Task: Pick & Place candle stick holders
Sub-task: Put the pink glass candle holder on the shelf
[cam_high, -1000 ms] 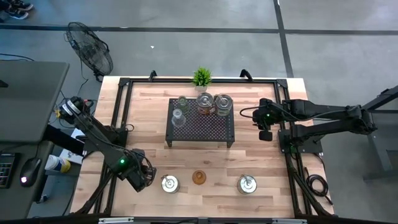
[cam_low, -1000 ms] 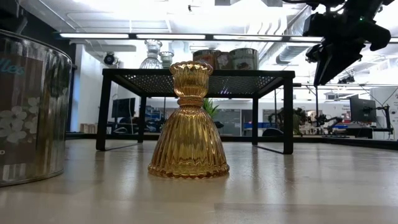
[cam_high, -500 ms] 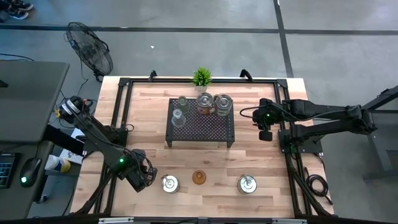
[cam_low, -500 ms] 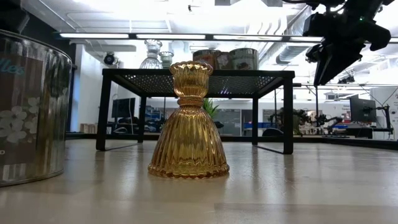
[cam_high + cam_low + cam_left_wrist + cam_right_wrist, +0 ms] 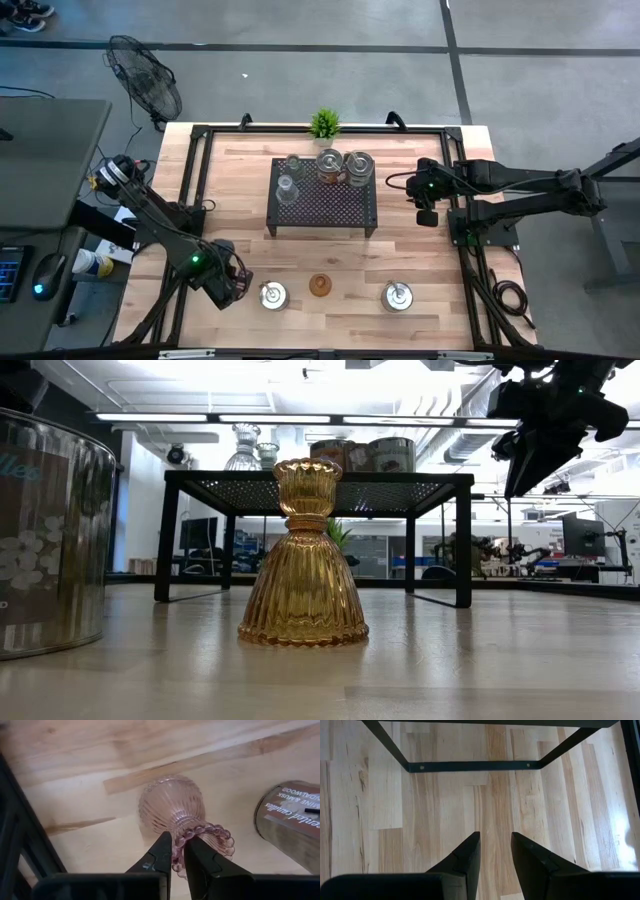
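A pink ribbed glass candle stick holder (image 5: 172, 805) with a beaded rim stands at the near left of the table, and my left gripper (image 5: 225, 290) is shut on it from above. Along the near edge stand a silver tin holder (image 5: 272, 295), an amber glass holder (image 5: 320, 286) (image 5: 303, 560) and another silver holder (image 5: 397, 296). A clear glass holder (image 5: 287, 188), a greenish one (image 5: 293, 163) and two tin holders (image 5: 344, 166) stand on the black rack (image 5: 322, 205). My right gripper (image 5: 427, 215) (image 5: 495, 847) hangs open to the right of the rack. My left gripper pinches the pink holder's beaded rim (image 5: 178, 842) between its two fingers. One finger looks to be inside the cup opening and one outside it. The fingers point straight down. The holder is upright, its wide ribbed base (image 5: 165, 800) on the wood.
A small green plant (image 5: 324, 123) stands at the far edge behind the rack. Black frame rails (image 5: 195, 180) run along the table's sides. Bare wood lies between the rack and the near row of holders.
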You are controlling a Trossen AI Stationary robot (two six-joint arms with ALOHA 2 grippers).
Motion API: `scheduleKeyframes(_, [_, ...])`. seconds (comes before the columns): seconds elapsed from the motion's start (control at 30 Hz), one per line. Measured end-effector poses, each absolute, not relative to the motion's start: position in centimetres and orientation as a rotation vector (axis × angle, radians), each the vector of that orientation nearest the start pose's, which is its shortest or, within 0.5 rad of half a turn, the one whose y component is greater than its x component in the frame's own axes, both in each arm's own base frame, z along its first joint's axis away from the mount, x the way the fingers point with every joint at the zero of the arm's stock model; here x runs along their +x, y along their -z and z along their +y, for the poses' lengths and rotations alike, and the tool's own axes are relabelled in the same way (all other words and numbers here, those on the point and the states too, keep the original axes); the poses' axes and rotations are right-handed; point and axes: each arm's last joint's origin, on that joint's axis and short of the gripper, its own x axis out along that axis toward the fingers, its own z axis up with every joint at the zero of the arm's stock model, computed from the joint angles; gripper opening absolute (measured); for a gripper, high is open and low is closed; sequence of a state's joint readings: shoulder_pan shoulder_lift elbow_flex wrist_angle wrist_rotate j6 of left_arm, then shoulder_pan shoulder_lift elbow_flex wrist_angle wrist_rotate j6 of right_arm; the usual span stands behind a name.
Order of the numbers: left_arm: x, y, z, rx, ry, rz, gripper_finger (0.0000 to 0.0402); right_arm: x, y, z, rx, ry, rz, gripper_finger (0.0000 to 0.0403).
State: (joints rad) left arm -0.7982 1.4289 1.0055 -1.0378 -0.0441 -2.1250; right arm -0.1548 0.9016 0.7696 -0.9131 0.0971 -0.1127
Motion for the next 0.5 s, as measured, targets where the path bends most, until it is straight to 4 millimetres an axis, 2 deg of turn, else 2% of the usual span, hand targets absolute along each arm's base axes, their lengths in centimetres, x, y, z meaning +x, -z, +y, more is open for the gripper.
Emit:
scheduleKeyframes(0.33, [17.1, -25.6, -17.2, -1.056, -0.949, 1.228, 0.0015, 15.3, -25.4, -2.7, -0.071, 0.169, 1.059, 0.0101])
scheduleKeyframes(0.5, [17.6, -27.8, -17.2, -1.017, -0.876, 1.117, 0.0015, 15.3, -25.4, -2.7, -0.071, 0.169, 1.059, 0.0101])
